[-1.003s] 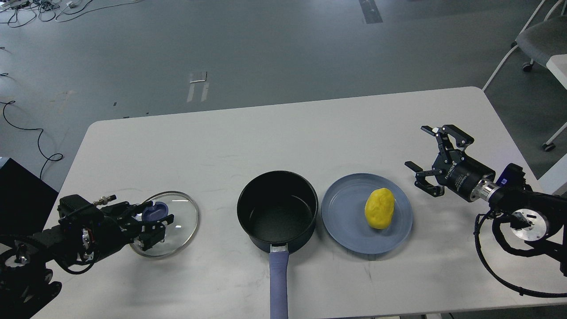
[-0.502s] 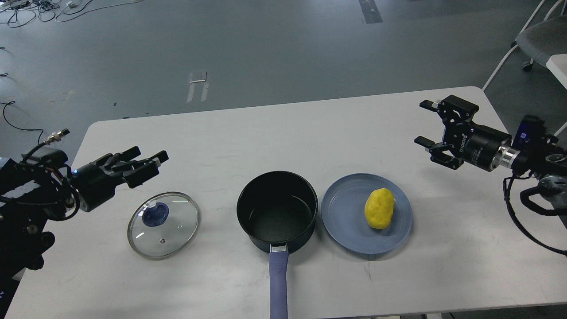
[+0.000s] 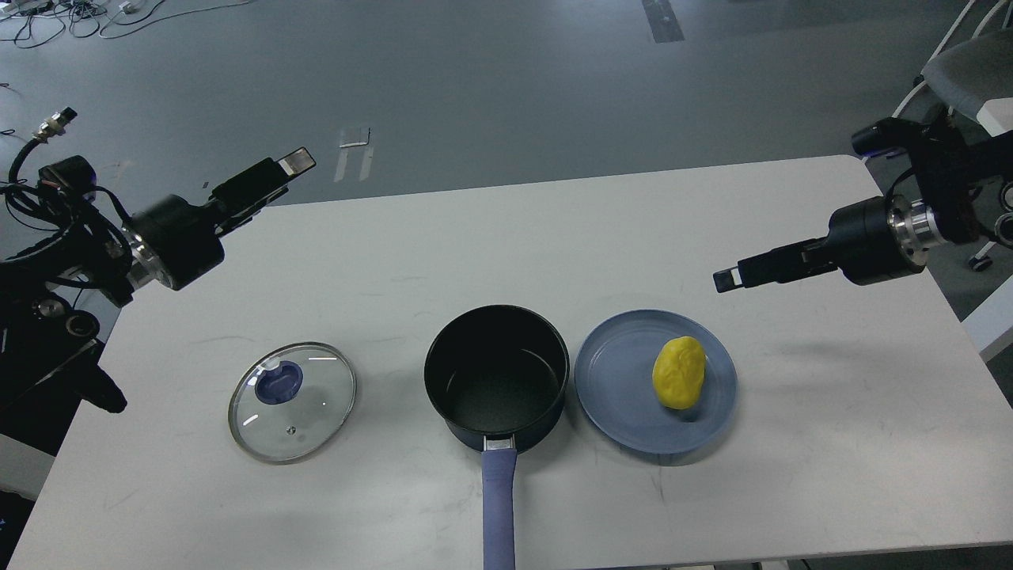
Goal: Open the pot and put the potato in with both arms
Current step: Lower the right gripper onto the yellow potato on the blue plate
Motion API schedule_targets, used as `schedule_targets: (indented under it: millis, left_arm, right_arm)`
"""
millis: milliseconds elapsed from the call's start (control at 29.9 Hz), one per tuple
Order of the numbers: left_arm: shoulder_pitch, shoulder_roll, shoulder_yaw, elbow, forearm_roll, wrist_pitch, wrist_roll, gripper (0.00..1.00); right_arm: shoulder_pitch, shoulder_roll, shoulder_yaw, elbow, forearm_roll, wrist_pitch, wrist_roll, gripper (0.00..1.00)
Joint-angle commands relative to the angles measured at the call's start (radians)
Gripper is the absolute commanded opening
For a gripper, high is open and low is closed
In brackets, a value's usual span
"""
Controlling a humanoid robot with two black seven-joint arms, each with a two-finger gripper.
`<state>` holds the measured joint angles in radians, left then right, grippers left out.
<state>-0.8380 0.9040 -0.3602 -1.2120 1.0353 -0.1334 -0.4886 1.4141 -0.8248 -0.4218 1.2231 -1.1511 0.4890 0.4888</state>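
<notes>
End effectors (image 3: 294,162) raised, potato (image 3: 679,382) below right

Grey room with a white worktop (image 3: 380,253)

The grey floor (image 3: 491,87) fills the upper frame; black cables (image 3: 71,16) lie upper left, and a grey chair (image 3: 961,71) stands upper right.

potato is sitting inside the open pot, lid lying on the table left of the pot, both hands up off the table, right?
Not quite. The head view shows the potato on the blue plate to the right of the pot, which is empty. The rest holds: the lid lies on the table left of the pot, and the left hand and right hand are up off the table.
</notes>
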Motion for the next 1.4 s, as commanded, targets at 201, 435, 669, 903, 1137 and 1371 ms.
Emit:
schedule_targets:
  millis: [201,435,669,903,1137,1371]
  left_arm:
    - [0.002,-0.014,-0.008,-0.004,0.002,0.000,0.000,0.98]
    - [0.004,-0.024,-0.008,-0.014,0.002,0.000,0.000,0.98]
    - [0.004,-0.017,-0.010,-0.014,0.002,0.000,0.000,0.98]
    - [0.008,-0.010,-0.010,-0.014,0.000,0.000,0.000,0.98]
    - [0.011,-0.010,-0.010,-0.014,0.000,0.000,0.000,0.98]
    - [0.011,0.003,-0.010,-0.021,0.000,0.000,0.000,0.98]
  right_arm:
    - [0.180,0.220,-0.325,-0.005,0.008,0.000,0.000,1.00]
    - [0.178,0.314,-0.374,-0.051,0.163,0.000,0.000,1.00]
    - [0.175,0.450,-0.439,-0.142,0.274,0.000,0.000,1.00]
    - [0.177,0.481,-0.502,-0.140,0.275,0.000,0.000,1.00]
    - [0.175,0.516,-0.523,-0.148,0.277,0.000,0.000,1.00]
    - [0.157,0.553,-0.522,-0.186,0.300,0.000,0.000,1.00]
